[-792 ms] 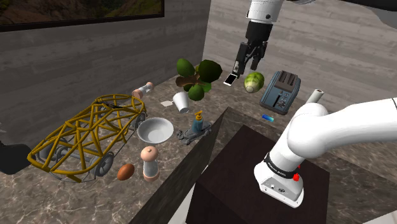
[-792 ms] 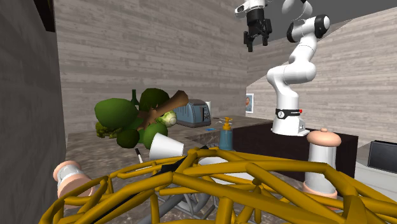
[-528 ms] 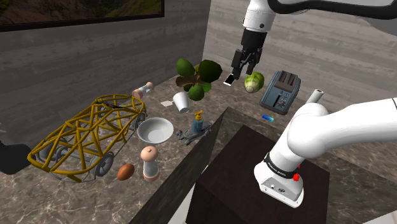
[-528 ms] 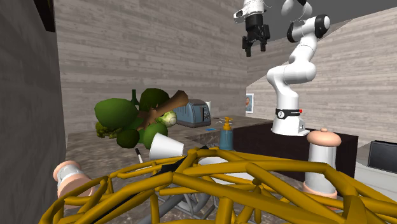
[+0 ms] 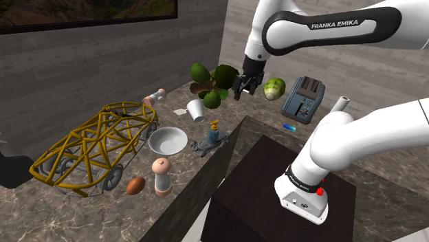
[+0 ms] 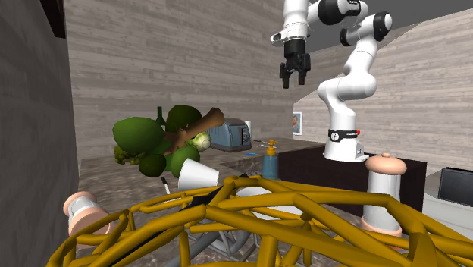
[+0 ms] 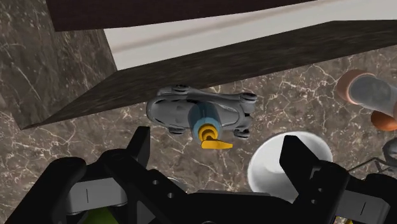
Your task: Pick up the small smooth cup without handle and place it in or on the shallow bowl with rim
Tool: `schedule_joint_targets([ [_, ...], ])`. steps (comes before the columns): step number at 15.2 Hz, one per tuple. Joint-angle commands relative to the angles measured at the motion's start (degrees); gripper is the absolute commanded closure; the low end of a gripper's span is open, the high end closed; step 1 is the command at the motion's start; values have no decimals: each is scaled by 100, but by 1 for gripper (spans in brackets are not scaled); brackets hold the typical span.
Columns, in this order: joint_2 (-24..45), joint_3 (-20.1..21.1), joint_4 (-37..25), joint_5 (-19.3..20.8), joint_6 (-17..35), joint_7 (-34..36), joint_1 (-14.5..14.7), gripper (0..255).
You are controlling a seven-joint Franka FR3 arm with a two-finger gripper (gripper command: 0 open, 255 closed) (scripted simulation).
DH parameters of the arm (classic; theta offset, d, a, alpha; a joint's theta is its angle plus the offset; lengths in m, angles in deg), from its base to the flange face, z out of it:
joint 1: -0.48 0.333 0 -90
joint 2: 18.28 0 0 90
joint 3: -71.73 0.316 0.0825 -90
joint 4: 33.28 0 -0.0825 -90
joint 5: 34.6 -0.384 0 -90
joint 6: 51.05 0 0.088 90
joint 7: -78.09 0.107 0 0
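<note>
Cup [image 5: 196,110] sits on the counter [image 5: 261,113] between plant [image 5: 213,82] and bowl [image 5: 167,141], untouched. Gripper [image 5: 247,88] hangs above, fingers wide apart, holding nothing. Pick and place both left to do.

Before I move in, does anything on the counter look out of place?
The white cup lies tipped over beside the leafy plant. A blue pump bottle stands on top of a grey toy car next to the white bowl. A small mill also lies on its side.
</note>
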Motion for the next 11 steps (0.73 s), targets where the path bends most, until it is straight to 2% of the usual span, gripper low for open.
schedule_joint_targets([
  [1, 201, 20, 272, 46, 619, 51, -38, 0],
  [6, 1073, 87, 572, 175, 2095, 228, -139, 0],
  [11, 2220, 178, 580, 404, 3551, 493, -307, 0],
])
